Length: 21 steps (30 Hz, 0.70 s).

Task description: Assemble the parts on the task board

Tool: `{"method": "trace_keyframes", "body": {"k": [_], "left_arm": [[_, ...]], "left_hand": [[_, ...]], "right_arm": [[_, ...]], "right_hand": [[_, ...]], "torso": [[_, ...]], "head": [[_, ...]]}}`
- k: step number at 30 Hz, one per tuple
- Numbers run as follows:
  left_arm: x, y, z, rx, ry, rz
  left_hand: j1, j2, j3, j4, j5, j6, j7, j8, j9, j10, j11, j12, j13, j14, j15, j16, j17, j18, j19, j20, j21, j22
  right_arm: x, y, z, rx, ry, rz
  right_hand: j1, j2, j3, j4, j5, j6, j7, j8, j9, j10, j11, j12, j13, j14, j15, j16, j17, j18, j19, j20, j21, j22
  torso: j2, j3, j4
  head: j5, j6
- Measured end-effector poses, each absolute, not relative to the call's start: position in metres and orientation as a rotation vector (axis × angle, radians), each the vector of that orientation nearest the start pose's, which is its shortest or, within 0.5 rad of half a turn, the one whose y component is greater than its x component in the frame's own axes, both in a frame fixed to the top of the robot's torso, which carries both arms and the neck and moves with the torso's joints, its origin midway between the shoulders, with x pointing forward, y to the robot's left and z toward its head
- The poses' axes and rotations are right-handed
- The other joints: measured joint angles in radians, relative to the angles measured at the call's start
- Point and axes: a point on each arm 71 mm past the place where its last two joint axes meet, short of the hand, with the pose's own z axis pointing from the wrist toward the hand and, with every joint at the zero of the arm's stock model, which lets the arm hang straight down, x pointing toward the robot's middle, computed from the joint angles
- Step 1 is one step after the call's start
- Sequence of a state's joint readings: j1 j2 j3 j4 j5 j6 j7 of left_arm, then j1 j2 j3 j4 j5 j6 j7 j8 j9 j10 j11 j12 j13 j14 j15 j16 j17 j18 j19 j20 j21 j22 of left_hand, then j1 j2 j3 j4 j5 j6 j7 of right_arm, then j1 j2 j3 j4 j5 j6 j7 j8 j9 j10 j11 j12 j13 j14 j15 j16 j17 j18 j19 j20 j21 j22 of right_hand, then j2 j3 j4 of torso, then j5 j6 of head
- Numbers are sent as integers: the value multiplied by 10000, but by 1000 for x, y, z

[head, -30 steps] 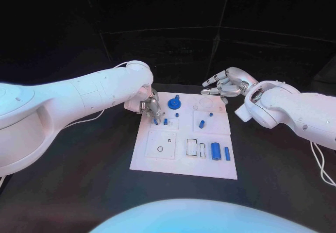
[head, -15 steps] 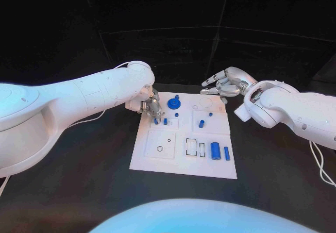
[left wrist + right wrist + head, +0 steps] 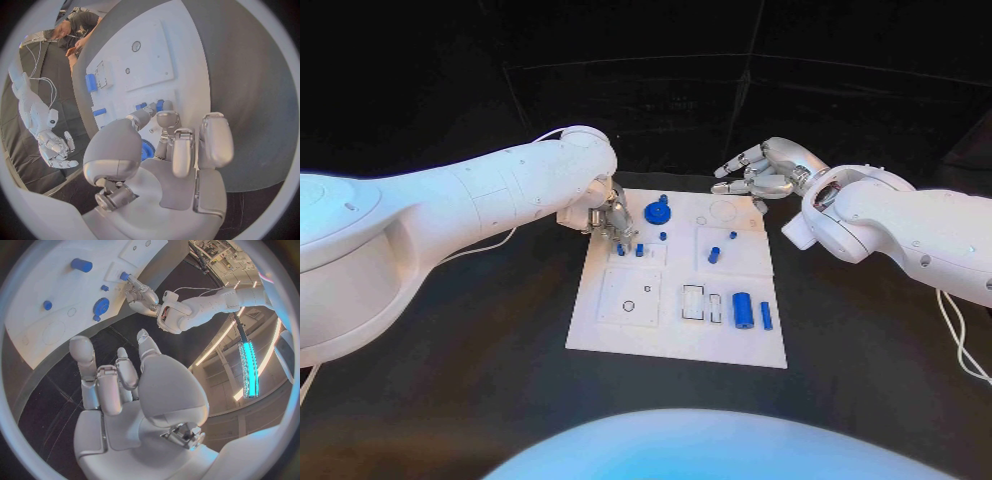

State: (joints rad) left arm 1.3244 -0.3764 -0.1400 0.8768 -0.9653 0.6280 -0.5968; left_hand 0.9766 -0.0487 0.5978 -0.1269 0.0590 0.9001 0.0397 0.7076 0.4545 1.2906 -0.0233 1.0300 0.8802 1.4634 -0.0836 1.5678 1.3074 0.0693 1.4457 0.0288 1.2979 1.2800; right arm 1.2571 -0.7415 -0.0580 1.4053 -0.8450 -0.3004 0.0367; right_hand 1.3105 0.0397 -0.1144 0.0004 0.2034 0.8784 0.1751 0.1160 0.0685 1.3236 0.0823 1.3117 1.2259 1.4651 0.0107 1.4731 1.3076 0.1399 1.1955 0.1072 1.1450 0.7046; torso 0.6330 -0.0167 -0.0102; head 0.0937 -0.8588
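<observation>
Left hand point(image 3: 609, 220), fingers bunched downward, works at the far left corner of the task board point(image 3: 625, 335); its fingertips point(image 3: 164, 120) meet at a small blue peg point(image 3: 620, 250) standing on the board, though whether they actually pinch it cannot be told. Just beside it stands a second blue peg point(image 3: 640, 250), with the blue gear point(image 3: 658, 212) at the far edge nearby. Right hand point(image 3: 759, 170) hovers off the board's far right corner, fingers spread and holding nothing.

The step in hand appears to be seating a peg in its hole at the far left. Near the board's right side a blue cylinder point(image 3: 743, 310) and a slimmer blue bar point(image 3: 766, 314) lie loose beside outlined sockets, so much of the assembly seems left to do. The next move likely calls for a straight downward press with the peg kept upright.

No brand, label or legible writing can be made out.
</observation>
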Motion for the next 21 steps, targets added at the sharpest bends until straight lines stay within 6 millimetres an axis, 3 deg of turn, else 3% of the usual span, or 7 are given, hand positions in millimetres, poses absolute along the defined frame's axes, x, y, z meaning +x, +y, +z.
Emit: {"method": "trace_keyframes", "body": {"k": [4, 8, 21], "left_arm": [[562, 170, -234, -358, 26922, -896], [562, 173, -234, -416, 26884, -846], [563, 179, -234, -803, 26513, -843]], "left_hand": [[-290, -257, -824, 308, -12, 152, 12, -169, -42, -3, -2, 47, 36, 0, 0, 0, 0, 0, 0, 0, 0, 27], [-436, -316, -1505, 566, -12, 208, 65, -265, -58, -4, -2, 85, 58, 0, 0, 0, 0, 0, 0, 0, 0, 38], [-585, -167, -2754, 1131, -11, 312, 31, -403, -33, -5, -1, 115, 95, 0, 0, 0, 0, 0, 0, 0, 0, 62]], "right_arm": [[515, -184, -173, 3362, 17273, 10135], [515, -184, -173, 3363, 17274, 10132], [515, -184, -173, 3370, 17272, 10119]], "right_hand": [[0, 0, 0, 0, 0, 0, 0, 0, 0, 0, 0, 0, 0, 0, 0, 0, 0, 0, 0, 0, 0, 0], [0, 0, 1, -1, 0, 0, 0, 0, 0, -22, 22, 0, -25, 0, 0, 0, -1, 0, 0, 0, 0, -20], [0, 0, 1, -1, 0, 0, 0, 0, 0, -37, 36, 0, -25, 0, 0, 0, -2, -1, 0, 0, 0, -19]], "torso": [[0, 0, 2], [0, -2, 5], [-2, -2, 7]], "head": [[0, 0], [9, -3], [15, 5]]}}
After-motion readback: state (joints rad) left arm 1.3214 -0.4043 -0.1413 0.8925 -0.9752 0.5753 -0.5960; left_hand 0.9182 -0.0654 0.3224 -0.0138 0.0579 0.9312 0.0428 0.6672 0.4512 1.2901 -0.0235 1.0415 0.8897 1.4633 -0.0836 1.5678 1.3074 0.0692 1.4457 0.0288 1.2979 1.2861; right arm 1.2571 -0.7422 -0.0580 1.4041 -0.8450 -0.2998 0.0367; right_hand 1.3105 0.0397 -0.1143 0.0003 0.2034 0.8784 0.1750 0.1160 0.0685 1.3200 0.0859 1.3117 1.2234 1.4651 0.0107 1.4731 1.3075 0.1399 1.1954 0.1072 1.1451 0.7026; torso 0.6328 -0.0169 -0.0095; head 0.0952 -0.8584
